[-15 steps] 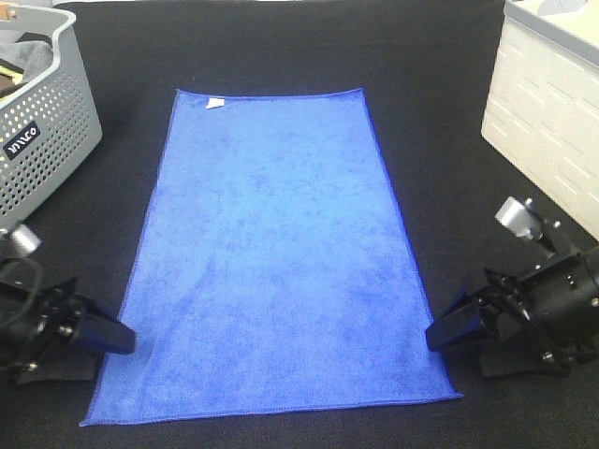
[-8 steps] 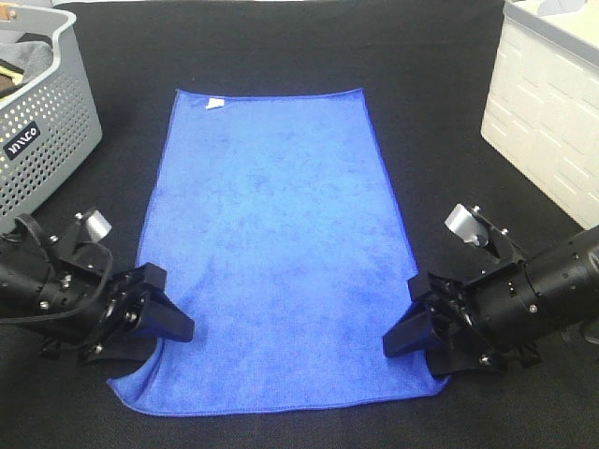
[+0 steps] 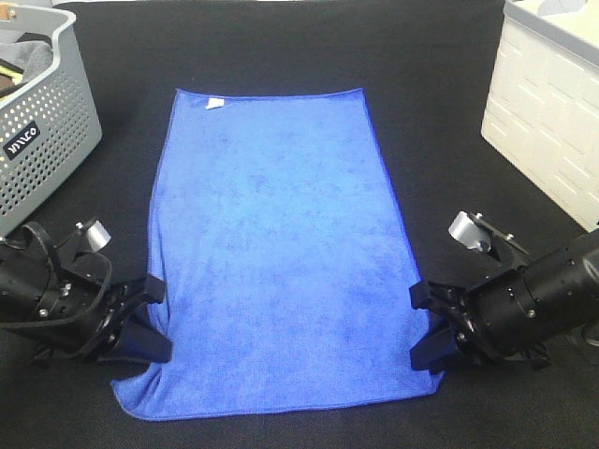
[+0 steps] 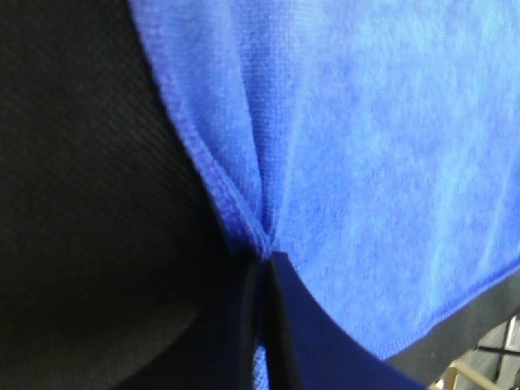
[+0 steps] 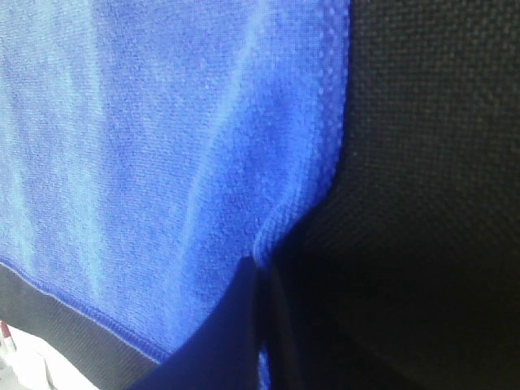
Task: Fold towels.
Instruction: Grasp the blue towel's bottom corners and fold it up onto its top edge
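The royal-blue towel (image 3: 276, 243) lies flat on the black table, long side running away from me, its small white tag (image 3: 214, 103) at the far left corner. My left gripper (image 3: 154, 318) is shut on the towel's left edge near the front corner; the left wrist view shows its jaws (image 4: 264, 268) pinching a fold of blue cloth (image 4: 366, 146). My right gripper (image 3: 423, 323) is shut on the towel's right edge near the front corner; the right wrist view shows the cloth (image 5: 162, 138) puckered into its closed tips (image 5: 260, 272).
A grey perforated basket (image 3: 47, 122) with cloth inside stands at the back left. A white crate (image 3: 547, 103) stands at the back right. The black tabletop (image 3: 440, 112) surrounds the towel.
Both grippers moved in from the table onto the towel's front side edges and shut on them. The front corners have drawn inward and the front edge still lies on the table.
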You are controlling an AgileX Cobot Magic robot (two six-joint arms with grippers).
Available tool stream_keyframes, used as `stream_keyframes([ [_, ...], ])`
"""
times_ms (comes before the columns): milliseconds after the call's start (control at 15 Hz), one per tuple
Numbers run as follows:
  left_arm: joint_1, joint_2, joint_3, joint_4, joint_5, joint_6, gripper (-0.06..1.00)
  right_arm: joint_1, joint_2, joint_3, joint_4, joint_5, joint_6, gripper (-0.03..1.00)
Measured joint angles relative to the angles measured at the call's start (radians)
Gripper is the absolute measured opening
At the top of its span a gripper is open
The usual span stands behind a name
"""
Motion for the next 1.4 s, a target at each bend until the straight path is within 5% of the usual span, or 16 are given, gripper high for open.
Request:
stream_keyframes([
  [333,0.024,-0.183,0.105,0.204,0.011,-0.172,0.01,0.001,-0.169,0.067,-0.253,0.015,0.268,0.00],
  [867,0.025,-0.343,0.277,0.244,0.071,-0.202,0.01,0.003,-0.452,0.277,-0.266,0.076,0.321,0.00],
  [1133,0.025,-0.374,0.187,0.229,0.032,-0.201,0.01,0.003,-0.420,0.122,-0.287,0.064,0.321,0.00],
  [1400,0.025,-0.365,-0.018,0.252,-0.079,-0.233,0.01,0.003,-0.193,-0.252,-0.305,0.091,0.334,0.00],
])
